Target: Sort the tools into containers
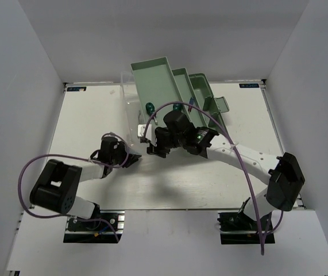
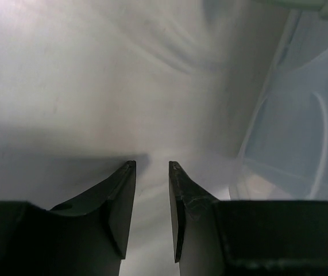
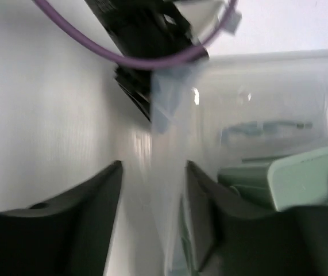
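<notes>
Two robot arms reach over a white table (image 1: 95, 115): the left gripper (image 2: 152, 165) hangs open and empty above bare tabletop, the right gripper (image 3: 152, 167) spread open at the clear lid (image 3: 255, 115) of a green toolbox (image 1: 158, 77), a green-handled screwdriver (image 1: 149, 107) inside one of its fanned trays.

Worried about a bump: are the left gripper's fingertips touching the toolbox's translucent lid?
Apart. In the left wrist view, a strip of table shows between the left gripper fingertips and the edge of the translucent lid to their right.
</notes>
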